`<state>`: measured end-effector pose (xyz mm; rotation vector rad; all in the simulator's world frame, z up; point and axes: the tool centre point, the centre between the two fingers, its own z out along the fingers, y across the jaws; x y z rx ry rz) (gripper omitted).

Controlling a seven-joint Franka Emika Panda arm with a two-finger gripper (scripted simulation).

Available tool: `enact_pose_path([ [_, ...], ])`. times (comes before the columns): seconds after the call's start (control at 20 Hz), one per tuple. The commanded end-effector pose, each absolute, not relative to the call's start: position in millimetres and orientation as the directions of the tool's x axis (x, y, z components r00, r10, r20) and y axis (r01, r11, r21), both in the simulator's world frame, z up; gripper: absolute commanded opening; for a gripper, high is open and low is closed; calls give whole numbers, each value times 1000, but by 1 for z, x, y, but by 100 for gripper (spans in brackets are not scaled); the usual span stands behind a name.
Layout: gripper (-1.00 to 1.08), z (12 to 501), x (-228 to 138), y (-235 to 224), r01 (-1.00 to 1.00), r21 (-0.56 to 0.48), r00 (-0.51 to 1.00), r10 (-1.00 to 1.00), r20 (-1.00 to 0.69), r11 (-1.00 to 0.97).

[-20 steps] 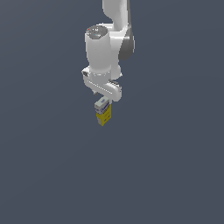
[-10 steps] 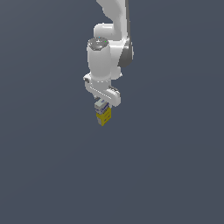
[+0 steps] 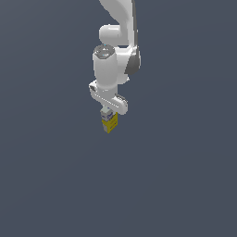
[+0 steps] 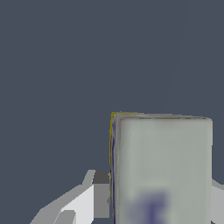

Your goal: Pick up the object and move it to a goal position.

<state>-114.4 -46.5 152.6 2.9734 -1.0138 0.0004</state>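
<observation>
The object is a small carton with a yellow lower part; it hangs below the white arm in the exterior view. My gripper is shut on its upper part, which still shows between the fingers. In the wrist view the object sits close up at the lower right, showing its white-grey top with a bluish print and a thin yellow edge. One grey-white finger presses against its side; the other finger barely shows at the frame's edge.
A plain dark grey-blue surface surrounds the arm on all sides. The white arm rises to the top of the exterior view. Nothing else stands in view.
The arm has come down to the carton and the wrist has turned a little. The grip on the carton is new.
</observation>
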Motion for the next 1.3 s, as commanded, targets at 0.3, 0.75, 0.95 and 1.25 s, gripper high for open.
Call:
enact_pose_path([
  [0.3, -100, 153, -114, -47, -611, 0, 792, -611, 1, -792],
  [0.75, -100, 167, -100, -24, -611, 0, 792, -611, 1, -792],
  [0.95, -100, 181, -86, -1, -611, 0, 792, -611, 1, -792],
  [1.25, -100, 207, -58, 43, -611, 0, 791, -611, 1, -791],
])
